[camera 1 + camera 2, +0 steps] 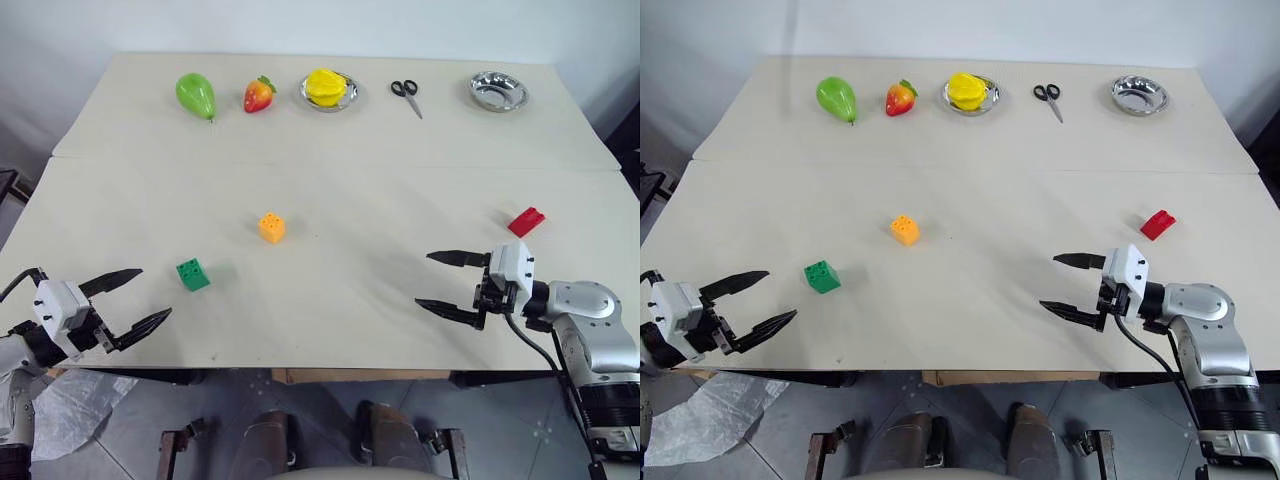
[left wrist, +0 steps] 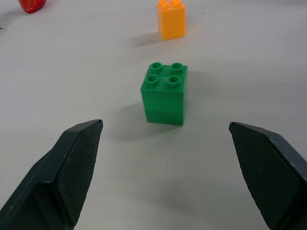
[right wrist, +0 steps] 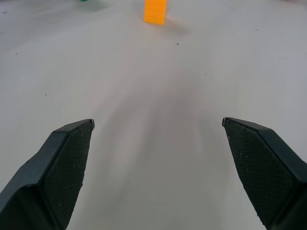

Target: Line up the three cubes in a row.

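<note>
**Desk:** Pale cream table (image 1: pixel 330 180), seamed across its width, against a light wall. What is cut off or hard to read?

**Photographer:** From the left wrist camera, a red object at the frame's edge is cropped; I cannot tell what it is. From the right wrist camera, a sliver of green at the edge is also too cropped to identify. The red plastic studded cube (image 1: pixel 526 221) lies tilted near the table's right side, its studs hard to make out.

**Desk:** Containers?

**Photographer:** Two along the far edge. A small shiny metal dish (image 1: pixel 329 92) holds a yellow, lumpy fruit-like object (image 1: pixel 326 86). A second round metal bowl (image 1: pixel 498 90) sits far right, with nothing visible inside. Between them lie black-handled scissors (image 1: pixel 405 92). Left of the dish: a red strawberry (image 1: pixel 259 95) and a green pear (image 1: pixel 196 95).

**Desk:** The other cubes?

**Photographer:** The orange plastic studded cube (image 1: pixel 271 227) stands near the table's middle. The green plastic studded cube (image 1: pixel 192 274) sits nearer and to its left, upright, well apart from the red one.

**Desk:** The claws?

**Photographer:** The left gripper (image 1: pixel 135 301) hovers at the near left edge, jaws spread wide, gripping nothing, the green cube just ahead of it. The right gripper (image 1: pixel 440 282) hangs over the near right side, equally wide, holding nothing, near the red cube.
</note>
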You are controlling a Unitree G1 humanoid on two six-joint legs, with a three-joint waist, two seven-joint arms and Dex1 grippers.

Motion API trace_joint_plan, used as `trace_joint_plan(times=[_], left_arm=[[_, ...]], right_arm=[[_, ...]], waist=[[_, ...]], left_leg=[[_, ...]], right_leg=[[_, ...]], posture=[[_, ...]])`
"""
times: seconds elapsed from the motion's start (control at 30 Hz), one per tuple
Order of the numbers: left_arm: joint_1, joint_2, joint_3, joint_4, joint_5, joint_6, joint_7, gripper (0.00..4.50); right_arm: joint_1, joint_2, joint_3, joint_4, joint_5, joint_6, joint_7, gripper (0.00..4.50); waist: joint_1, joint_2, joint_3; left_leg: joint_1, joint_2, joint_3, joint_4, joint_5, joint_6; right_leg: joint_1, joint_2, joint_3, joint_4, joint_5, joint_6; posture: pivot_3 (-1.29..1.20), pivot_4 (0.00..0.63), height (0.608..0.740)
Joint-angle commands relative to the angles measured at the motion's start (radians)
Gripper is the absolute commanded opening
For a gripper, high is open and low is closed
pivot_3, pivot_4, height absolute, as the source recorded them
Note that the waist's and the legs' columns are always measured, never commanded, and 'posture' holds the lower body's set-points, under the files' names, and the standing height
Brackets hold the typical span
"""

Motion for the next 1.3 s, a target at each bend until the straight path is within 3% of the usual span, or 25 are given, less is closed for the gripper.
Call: trace_joint_plan(times=[0.03, 0.13, 0.2, 0.27, 0.4, 0.53, 0.73, 0.93, 1.1, 1.3], left_arm=[[0.014, 0.016, 0.019, -0.022, 0.001, 0.009, 0.009, 4.49], [0.026, 0.032, 0.043, -0.113, -0.105, 0.151, -0.002, 4.49], [0.049, 0.081, 0.058, -0.226, -0.264, 0.388, -0.025, 4.49], [0.054, 0.102, 0.049, -0.356, -0.333, 0.489, -0.004, 4.49], [0.006, 0.105, -0.046, -0.51, -0.288, 0.513, 0.028, 4.49], [-0.177, -0.003, -0.268, -0.53, -0.183, 0.482, 0.079, 4.49], [-0.283, -0.105, -0.419, -0.46, -0.037, 0.413, 0.107, 4.49], [-0.311, -0.123, -0.437, -0.445, -0.047, 0.435, 0.09, 4.49], [-0.341, -0.126, -0.452, -0.426, -0.029, 0.418, 0.07, 4.49], [-0.352, -0.142, -0.452, -0.425, -0.029, 0.412, 0.072, 4.49]], right_arm=[[0.007, 0.007, -0.025, -0.042, 0.014, -0.013, -0.017, 4.5], [0.031, 0.016, -0.066, -0.063, 0.02, -0.007, -0.079, 4.5], [0.068, 0.02, -0.135, -0.099, 0.05, 0.031, -0.159, 4.5], [0.109, 0.027, -0.223, -0.131, 0.086, 0.07, -0.243, 4.5], [0.186, 0.035, -0.339, -0.164, 0.101, 0.098, -0.347, 4.5], [0.266, 0.123, -0.473, -0.126, 0.02, 0.023, -0.576, 4.5], [0.279, 0.161, -0.462, -0.118, -0.099, 0.084, -0.789, 4.5], [0.147, 0.055, -0.414, -0.046, -0.08, 0.158, -0.715, 4.5], [-0.075, -0.116, -0.313, 0.276, -0.144, 0.146, -0.581, 4.5], [-0.379, -0.181, -0.174, 0.679, -0.222, 0.071, -0.392, 4.5]], waist=[[0.001, 0.0, 0.0], [0.002, 0.0, 0.0], [0.008, -0.001, 0.001], [0.014, -0.001, 0.001], [0.018, 0.0, 0.0], [0.032, 0.002, -0.001], [0.002, 0.004, -0.001], [-0.016, 0.006, -0.001], [-0.013, 0.006, 0.0], [-0.019, 0.006, 0.0]], left_leg=[[0.0, 0.0, 0.0, 0.0, 0.0, 0.0], [0.0, 0.001, 0.0, 0.0, 0.0, 0.0], [-0.001, 0.001, -0.002, 0.0, 0.0, 0.0], [-0.002, 0.001, -0.003, 0.0, 0.0, 0.0], [0.0, 0.0, -0.002, 0.001, 0.0, 0.0], [0.0, -0.003, -0.002, 0.0, 0.001, -0.001], [0.001, -0.002, 0.001, 0.0, 0.002, -0.004], [0.001, 0.0, 0.001, 0.0, 0.005, -0.005], [0.0, 0.0, 0.001, 0.0, 0.007, -0.002], [-0.001, -0.002, 0.0, 0.0, 0.007, -0.002]], right_leg=[[0.0, 0.0, 0.0, 0.0, 0.0, 0.0], [0.0, 0.0, 0.0, 0.0, 0.0, 0.0], [0.0, 0.0, 0.0, 0.0, 0.0, 0.0], [0.0, -0.001, 0.0, 0.0, 0.0, 0.0], [0.002, -0.001, 0.001, -0.001, 0.0, 0.001], [0.002, 0.001, 0.001, -0.001, 0.0, 0.0], [0.001, 0.004, 0.003, 0.0, 0.0, 0.0], [0.0, 0.005, 0.004, 0.001, 0.0, 0.0], [0.0, 0.001, 0.004, 0.002, 0.001, 0.001], [0.0, 0.001, 0.003, 0.001, 0.001, 0.001]], posture=[[0.0, 0.15, 0.74], [0.0, 0.15, 0.74], [0.0, 0.15, 0.74], [0.0, 0.15, 0.74], [0.0, 0.15, 0.74], [0.0, 0.15, 0.74], [0.0, 0.15, 0.74], [0.0, 0.15, 0.74], [0.0, 0.15, 0.74], [0.0, 0.15, 0.74]])
